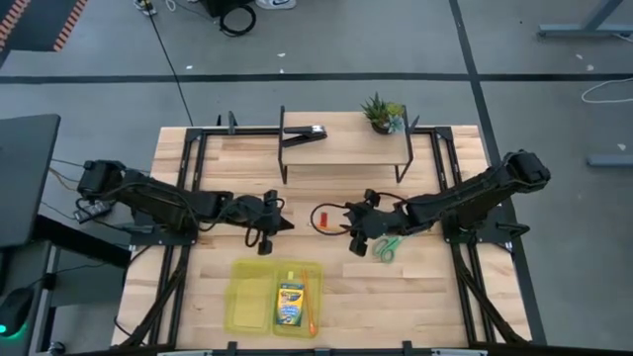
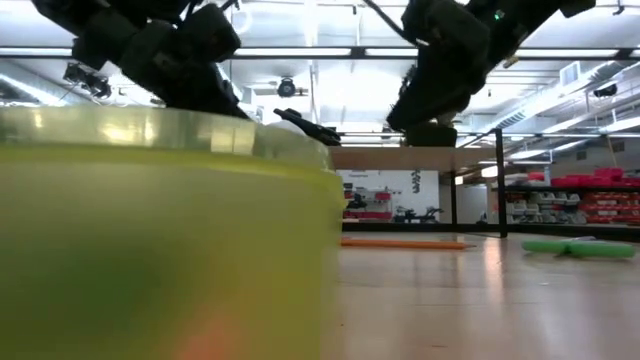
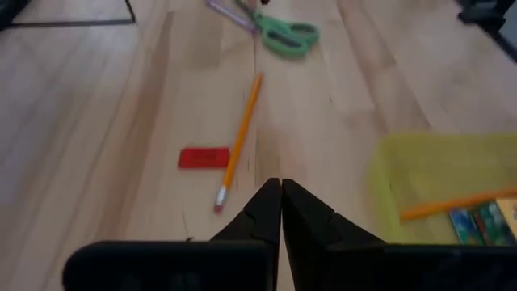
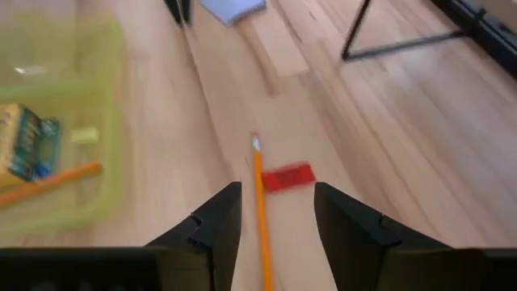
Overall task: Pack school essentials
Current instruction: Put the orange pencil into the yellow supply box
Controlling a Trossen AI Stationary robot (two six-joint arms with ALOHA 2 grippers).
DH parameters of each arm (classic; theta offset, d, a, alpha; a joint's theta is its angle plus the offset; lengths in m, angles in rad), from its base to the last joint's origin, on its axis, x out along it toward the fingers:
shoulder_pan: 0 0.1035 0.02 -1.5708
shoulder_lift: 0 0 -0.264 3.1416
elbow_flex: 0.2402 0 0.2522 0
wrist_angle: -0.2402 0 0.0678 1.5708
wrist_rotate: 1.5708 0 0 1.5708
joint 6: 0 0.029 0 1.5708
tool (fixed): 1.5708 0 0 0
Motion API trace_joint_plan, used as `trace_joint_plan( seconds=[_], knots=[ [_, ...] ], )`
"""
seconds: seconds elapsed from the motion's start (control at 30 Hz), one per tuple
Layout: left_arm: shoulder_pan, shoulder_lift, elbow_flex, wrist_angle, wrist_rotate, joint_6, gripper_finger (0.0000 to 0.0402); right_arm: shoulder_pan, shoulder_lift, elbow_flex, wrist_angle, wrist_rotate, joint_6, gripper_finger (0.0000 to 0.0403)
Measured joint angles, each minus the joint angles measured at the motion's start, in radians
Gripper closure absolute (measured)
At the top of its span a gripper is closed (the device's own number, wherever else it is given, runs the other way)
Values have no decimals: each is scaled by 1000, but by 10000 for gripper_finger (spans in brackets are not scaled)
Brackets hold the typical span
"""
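An orange pencil (image 4: 260,212) and a short red piece (image 4: 287,176) lie side by side on the wooden table (image 1: 415,297), between my two grippers. My left gripper (image 3: 280,194) is shut and hangs above the wood just short of the pencil's eraser end. My right gripper (image 4: 277,206) is open above the pencil's other half, one finger on each side, clear of it. Green-handled scissors (image 3: 284,35) and a pink-purple pencil (image 3: 229,14) lie beyond. The yellow-green tray (image 1: 247,297) holds a crayon box (image 1: 290,303) and another orange pencil (image 4: 53,184). A pale bluish-white block (image 4: 233,8) lies farther off.
A wooden riser on black legs (image 1: 341,150) stands at the far side, with a black clip-like tool (image 1: 307,130) on it and a small potted plant (image 1: 383,112) at its right end. The tray's wall (image 2: 160,230) fills the low view's left. Bare wood lies right of the tray.
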Motion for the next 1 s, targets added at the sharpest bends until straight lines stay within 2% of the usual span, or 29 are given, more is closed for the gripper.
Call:
trace_joint_plan(
  seconds=[0.53,0.83,1.0],
  knots=[
    [-1,0,-2,-15,0,-1,383,10,-7,0,-6,4,9,240],
    [-1,-44,-2,-42,0,7,391,22,-24,0,-13,-1,13,240],
    [-1,-64,-4,-76,-7,11,383,21,-27,0,-52,-83,23,240]
  ],
)
